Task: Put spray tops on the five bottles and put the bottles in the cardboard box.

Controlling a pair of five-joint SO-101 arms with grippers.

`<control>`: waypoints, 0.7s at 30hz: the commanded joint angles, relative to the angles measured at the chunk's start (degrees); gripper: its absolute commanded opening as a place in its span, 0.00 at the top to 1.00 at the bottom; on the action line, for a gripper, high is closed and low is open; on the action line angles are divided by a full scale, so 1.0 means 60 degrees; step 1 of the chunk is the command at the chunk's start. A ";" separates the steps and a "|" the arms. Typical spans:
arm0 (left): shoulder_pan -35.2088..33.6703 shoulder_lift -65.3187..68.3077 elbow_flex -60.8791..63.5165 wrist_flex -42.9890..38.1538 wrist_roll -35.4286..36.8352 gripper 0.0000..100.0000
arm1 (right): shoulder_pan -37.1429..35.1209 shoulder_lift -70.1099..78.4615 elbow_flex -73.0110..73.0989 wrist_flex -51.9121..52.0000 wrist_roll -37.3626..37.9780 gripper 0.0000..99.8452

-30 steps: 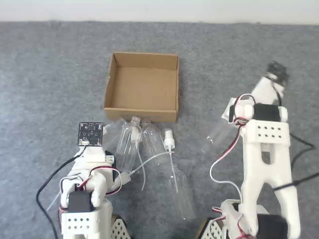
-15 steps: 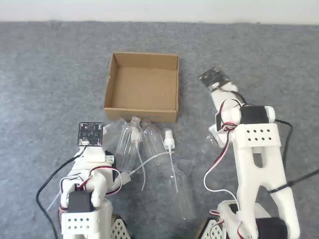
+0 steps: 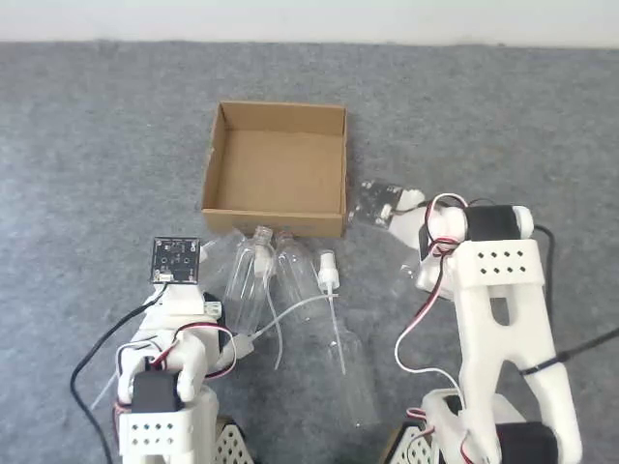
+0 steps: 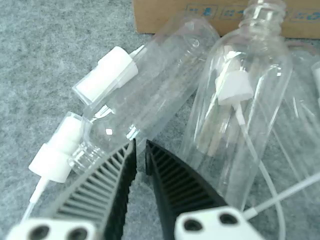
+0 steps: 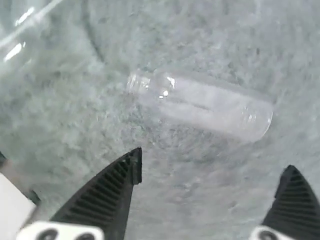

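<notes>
The open cardboard box (image 3: 276,179) stands at the back middle with nothing inside. Clear bottles (image 3: 247,275) lie in a loose group just in front of it, with a white spray top (image 3: 329,271) and its tube among them. My left gripper (image 4: 140,146) is shut and holds nothing; its tips sit close to a lying bottle (image 4: 150,95) that has no spray top on. Beside that is an open-necked bottle (image 4: 250,85). My right gripper (image 5: 214,162) hangs open above a lone topless bottle (image 5: 200,105), which lies on the carpet apart from the fingers (image 5: 120,175).
A loose white spray top (image 4: 52,160) lies on the grey carpet near my left gripper. Another clear bottle (image 3: 350,377) lies between the two arm bases. The right arm (image 3: 498,290) covers most of the lone bottle (image 3: 410,266) from above.
The right arm's wrist has swung from the back right to the left and down, and now hangs over the lone bottle. The left arm and the bottles have not moved.
</notes>
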 commanded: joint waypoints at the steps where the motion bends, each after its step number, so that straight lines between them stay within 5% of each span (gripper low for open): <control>1: -0.0029 -0.0176 -0.0095 0.0029 -0.0029 0.96 | -0.0110 -0.0198 -0.0073 0.0007 0.1172 0.61; 21: -0.0029 -0.0176 -0.0095 0.0029 -0.0029 0.96 | -0.0271 0.3568 -0.0117 -0.2410 0.2608 0.61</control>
